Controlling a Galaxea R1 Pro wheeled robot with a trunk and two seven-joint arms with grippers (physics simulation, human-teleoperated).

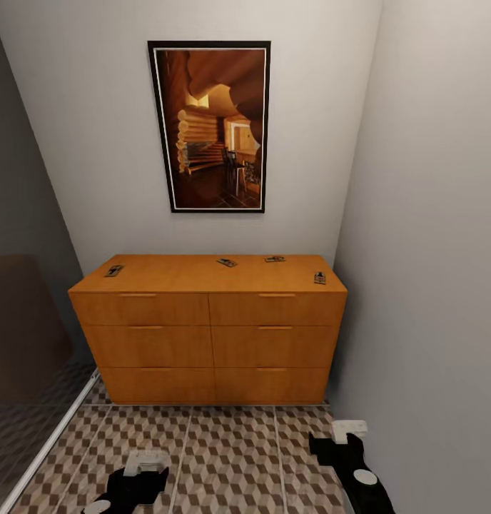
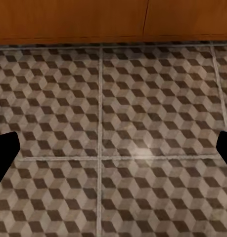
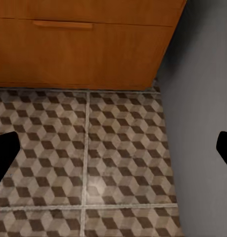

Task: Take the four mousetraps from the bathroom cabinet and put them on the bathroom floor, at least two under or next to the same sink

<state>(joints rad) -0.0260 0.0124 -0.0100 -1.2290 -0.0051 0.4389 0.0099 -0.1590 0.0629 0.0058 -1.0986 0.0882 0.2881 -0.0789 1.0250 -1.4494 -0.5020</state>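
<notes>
The cabinet [image 1: 210, 335] is showing smooth orange wood with a soft satin sheen, and the mousetraps [image 1: 227, 263] on top are looking like tan wood with dark metal. The bathroom floor [image 2: 143, 123] tiles are gleaming faintly.

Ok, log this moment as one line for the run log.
phase: facing cabinet | mousetraps: four on cabinet top, none picked | left gripper: open, empty, over bathroom floor | right gripper: open, empty

Framed picture [image 1: 210, 126] on grey wall [image 1: 95, 157]

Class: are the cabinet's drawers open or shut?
Shut: every drawer front on the cabinet sits flush, no gaps, none pulled out.
</notes>
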